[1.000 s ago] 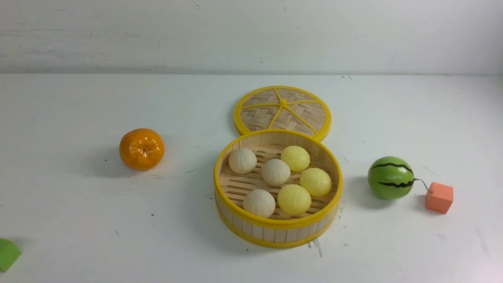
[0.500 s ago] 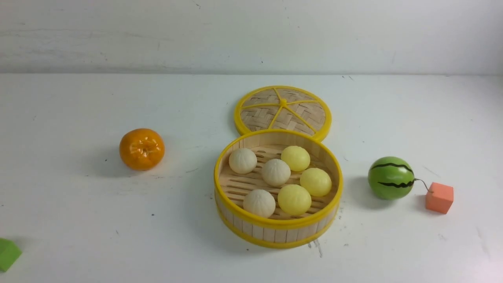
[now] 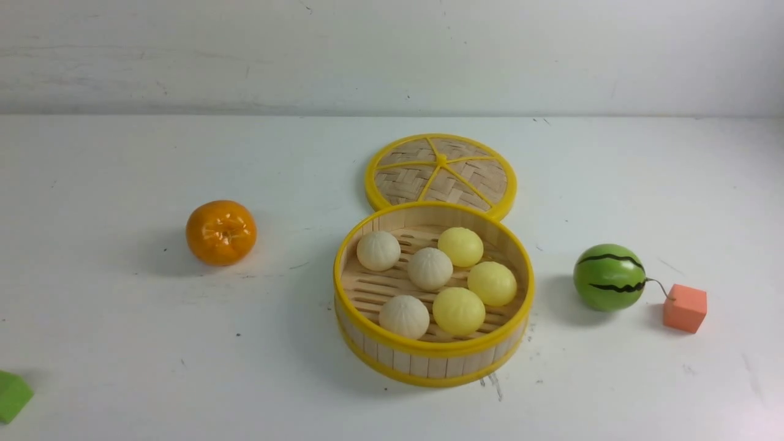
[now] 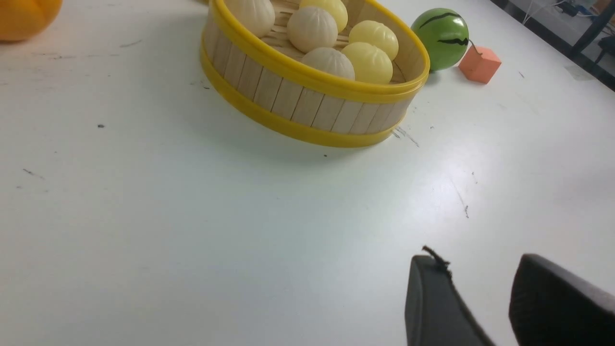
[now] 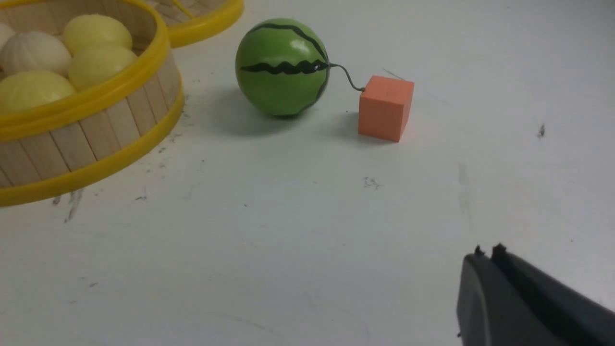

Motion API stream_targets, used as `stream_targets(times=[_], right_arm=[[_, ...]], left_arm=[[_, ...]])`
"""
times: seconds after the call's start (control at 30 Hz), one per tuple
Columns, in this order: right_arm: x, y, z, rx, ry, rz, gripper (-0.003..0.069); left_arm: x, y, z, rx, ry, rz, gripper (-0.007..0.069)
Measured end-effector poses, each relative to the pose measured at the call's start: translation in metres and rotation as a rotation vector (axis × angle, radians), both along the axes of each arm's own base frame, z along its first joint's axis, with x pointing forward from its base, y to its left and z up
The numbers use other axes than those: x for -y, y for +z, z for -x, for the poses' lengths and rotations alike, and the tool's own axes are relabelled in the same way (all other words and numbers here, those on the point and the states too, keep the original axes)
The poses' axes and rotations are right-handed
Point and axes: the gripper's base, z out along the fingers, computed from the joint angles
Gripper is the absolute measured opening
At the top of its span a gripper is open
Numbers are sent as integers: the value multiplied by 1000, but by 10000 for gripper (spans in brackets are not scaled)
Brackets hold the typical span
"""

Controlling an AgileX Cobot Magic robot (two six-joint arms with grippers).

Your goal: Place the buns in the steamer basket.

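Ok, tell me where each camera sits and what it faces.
Front: between the arms, facing the steamer basket; no arm shows.
Left wrist: low over the table, facing the basket; open left gripper shows.
Right wrist: low, facing the watermelon ball and orange cube; shut right gripper shows.
All three share basket, buns, ball and cube.
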Motion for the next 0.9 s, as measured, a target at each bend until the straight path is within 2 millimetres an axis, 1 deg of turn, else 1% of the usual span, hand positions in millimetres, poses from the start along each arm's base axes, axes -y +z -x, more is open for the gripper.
stream_targets(times=[0.07, 0.17, 0.3, 0.37, 0.43, 0.5, 0.57, 0.6, 0.63, 0.67, 0.9], right_arm=[[0, 0, 0, 0, 0, 1, -2], [0, 0, 0, -1, 0, 1, -2], [0, 0, 0, -1, 0, 1, -1], [0, 0, 0, -1, 0, 1, 0], [0, 0, 0, -1, 0, 1, 1], [0, 0, 0, -1, 0, 1, 3], [0, 0, 0, -2, 0, 1, 3], [0, 0, 0, -2, 0, 1, 3], [0, 0, 0, -1, 0, 1, 5], [0, 0, 0, -1, 0, 2, 6], [0, 0, 0, -1, 0, 2, 11]], left_arm=[[0, 0, 0, 1, 0, -1, 237], [-3, 3, -3, 78, 45, -2, 228], [-16, 8, -9, 178, 272, 86, 190], [-24, 2, -10, 201, 408, 104, 172], [-28, -7, -10, 192, 478, 112, 158], [-31, -20, -10, 125, 541, 107, 120], [-31, -30, -9, 29, 559, 62, 66], [-31, -32, -8, 10, 561, 53, 55], [-31, -38, -7, -44, 560, 32, 8], [-31, -40, -7, -55, 561, 28, -11], [-31, -40, -7, -60, 562, 28, -13]])
